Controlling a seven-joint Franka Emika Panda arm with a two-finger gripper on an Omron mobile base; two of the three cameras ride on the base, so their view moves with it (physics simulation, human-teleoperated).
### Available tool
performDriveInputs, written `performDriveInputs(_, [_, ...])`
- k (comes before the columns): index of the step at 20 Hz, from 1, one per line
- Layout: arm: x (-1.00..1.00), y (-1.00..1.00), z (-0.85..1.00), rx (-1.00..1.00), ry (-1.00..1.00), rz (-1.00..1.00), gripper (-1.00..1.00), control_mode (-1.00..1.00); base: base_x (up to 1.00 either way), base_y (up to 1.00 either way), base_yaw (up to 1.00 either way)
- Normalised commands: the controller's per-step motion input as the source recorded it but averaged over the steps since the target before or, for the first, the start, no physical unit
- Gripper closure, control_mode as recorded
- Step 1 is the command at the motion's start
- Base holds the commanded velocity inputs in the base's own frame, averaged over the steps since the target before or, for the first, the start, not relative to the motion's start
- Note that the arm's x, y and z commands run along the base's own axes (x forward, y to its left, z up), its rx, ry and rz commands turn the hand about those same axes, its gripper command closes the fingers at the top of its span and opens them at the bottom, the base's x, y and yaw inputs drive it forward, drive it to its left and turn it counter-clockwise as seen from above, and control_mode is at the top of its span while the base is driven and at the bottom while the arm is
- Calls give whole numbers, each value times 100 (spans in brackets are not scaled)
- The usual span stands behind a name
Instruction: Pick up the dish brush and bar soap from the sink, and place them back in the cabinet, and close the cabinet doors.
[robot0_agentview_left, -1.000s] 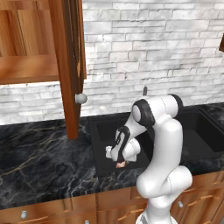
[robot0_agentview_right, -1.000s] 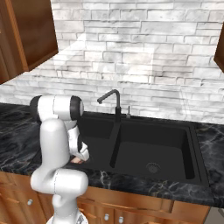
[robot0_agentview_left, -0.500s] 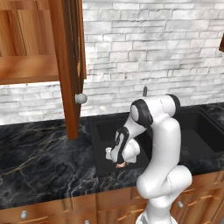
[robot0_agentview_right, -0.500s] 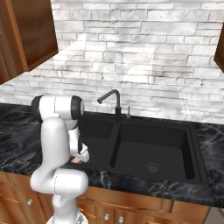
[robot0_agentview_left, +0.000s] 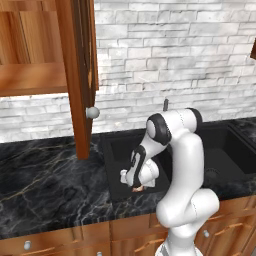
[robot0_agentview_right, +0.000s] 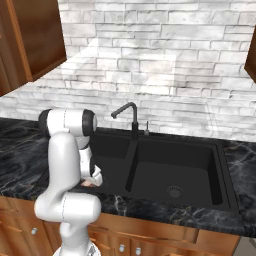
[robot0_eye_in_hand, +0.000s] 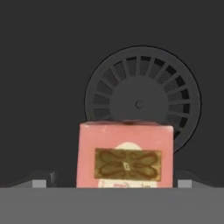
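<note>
At the bottom of the hand view the gripper (robot0_eye_in_hand: 112, 183) stands with its jaws spread wide, one dark tip low at the left edge and the other low at the right, and the bar soap (robot0_eye_in_hand: 125, 155) sits squarely between them, not yet pinched as far as can be told. The soap is a pinkish block with a brownish patterned label, filling the lower centre of that view and overlapping the lower rim of the round drain (robot0_eye_in_hand: 142, 103) on the black floor of the sink (robot0_eye_in_hand: 43, 87). In the left base view the hand hangs low in the near left basin, at centre frame, with a sliver of pink just under it. The step in hand looks like the soap pick-up: the tips seem lined up on either side, so the next move probably calls for a short further descent, if any, then a squeeze on the soap's side faces and a straight lift. The cabinet (robot0_agentview_left: 30, 80) is at the upper left, its door (robot0_agentview_left: 77, 75) swung open. I cannot make out the dish brush.
</note>
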Motion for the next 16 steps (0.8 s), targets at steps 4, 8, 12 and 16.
performDriveInputs(4, [3, 0, -12, 0, 1, 0, -100, -100, 0, 0, 0])
performDriveInputs(8, [2, 0, -12, 0, 2, 0, 100, -100, 0, 0, 0])
performDriveInputs(12, [0, 0, 0, 0, 2, 0, 100, -100, 0, 0, 0])
performDriveInputs(16, [0, 0, 0, 0, 0, 0, 100, -100, 0, 0, 0])
